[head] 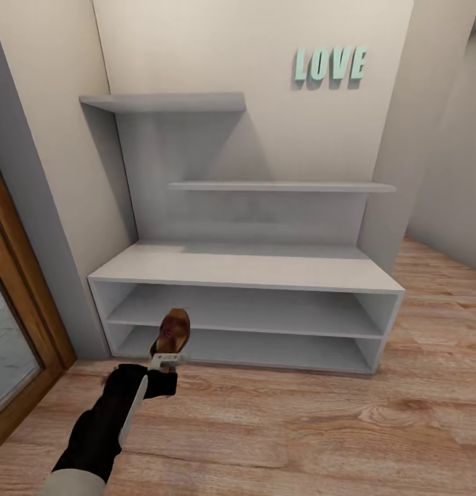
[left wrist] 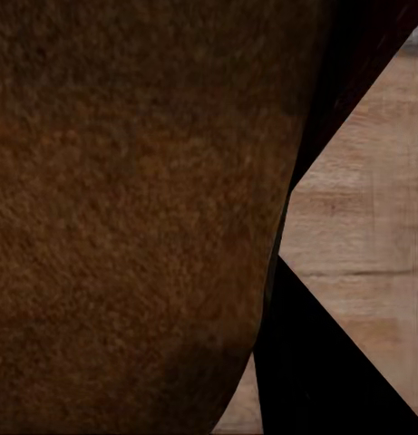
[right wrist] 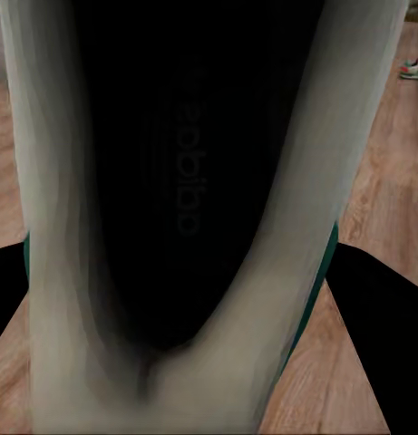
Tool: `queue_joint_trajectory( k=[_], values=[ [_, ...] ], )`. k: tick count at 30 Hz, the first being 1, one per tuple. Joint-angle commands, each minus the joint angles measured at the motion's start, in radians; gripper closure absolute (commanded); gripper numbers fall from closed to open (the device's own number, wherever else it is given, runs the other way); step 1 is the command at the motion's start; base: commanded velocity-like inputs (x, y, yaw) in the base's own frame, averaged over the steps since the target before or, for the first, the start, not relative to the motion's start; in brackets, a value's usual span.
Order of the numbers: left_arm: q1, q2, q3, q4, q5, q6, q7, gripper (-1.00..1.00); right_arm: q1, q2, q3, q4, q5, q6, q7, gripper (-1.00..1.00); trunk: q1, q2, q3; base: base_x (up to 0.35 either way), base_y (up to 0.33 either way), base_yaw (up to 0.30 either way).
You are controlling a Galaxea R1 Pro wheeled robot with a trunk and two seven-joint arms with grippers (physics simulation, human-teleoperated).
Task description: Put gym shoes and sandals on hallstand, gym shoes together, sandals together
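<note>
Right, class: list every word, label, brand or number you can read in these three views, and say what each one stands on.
"LOVE": pale teal raised letters on the cream wall, above and to the right of the hallstand's stepped grey shelves.
Faint dark lettering runs along the black inside of the shoe in the right wrist view; it is too dim and blurred to read.
No other text can be read.
</note>
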Motion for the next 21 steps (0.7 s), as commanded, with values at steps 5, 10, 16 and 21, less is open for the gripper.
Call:
queue_joint_trajectory(
  k=[5, 10, 16, 21],
  values=[
    [-0.119, -0.036, -0.015, 0.168, -0.052, 0.008, -0.010, 1.00, -0.001, -0.024, -0.002, 0.025, 0.001, 0.005, 0.000, 1.00, 0.000, 0.000, -0.001, 0.000, 0.000, 0.000],
    [-0.265, -0.041, -0.017, 0.333, -0.054, 0.009, -0.010, 1.00, -0.001, -0.027, 0.000, 0.027, 0.100, 0.023, 0.000, 1.00, 0.000, 0.000, -0.001, 0.000, 0.000, 0.000],
    [-0.294, -0.039, -0.018, 0.364, -0.055, 0.010, -0.009, 1.00, -0.001, -0.027, 0.000, 0.027, 0.203, 0.080, 0.000, 1.00, 0.000, 0.000, -0.001, 0.000, 0.000, 0.000],
    [-0.295, -0.037, -0.019, 0.367, -0.055, 0.010, -0.009, 1.00, -0.001, -0.027, 0.000, 0.027, 0.209, 0.085, 0.000, 1.00, 0.000, 0.000, -0.001, 0.000, 0.000, 0.000]
  ],
)
